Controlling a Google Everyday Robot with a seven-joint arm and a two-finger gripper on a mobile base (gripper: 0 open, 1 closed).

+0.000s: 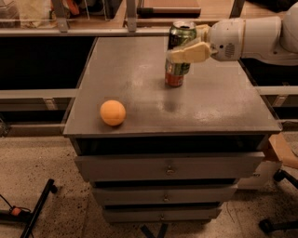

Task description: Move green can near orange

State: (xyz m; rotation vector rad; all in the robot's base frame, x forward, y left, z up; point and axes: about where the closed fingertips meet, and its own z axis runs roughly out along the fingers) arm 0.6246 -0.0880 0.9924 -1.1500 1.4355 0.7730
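Note:
My gripper (190, 46) comes in from the right on a white arm and is shut on the green can (180, 39), holding it upright in the air above the grey cabinet top (139, 83). The held can hides most of the red can (174, 80), which stands on the top behind it; only its base shows. The orange (112, 112) lies on the front left part of the cabinet top, well to the left of and nearer than the gripper.
The cabinet has several drawers (167, 167) below its top. A shelf with clutter (70, 11) runs behind it. A cardboard box (281, 151) sits at the right, and black stand legs (35, 209) lie on the floor at the left.

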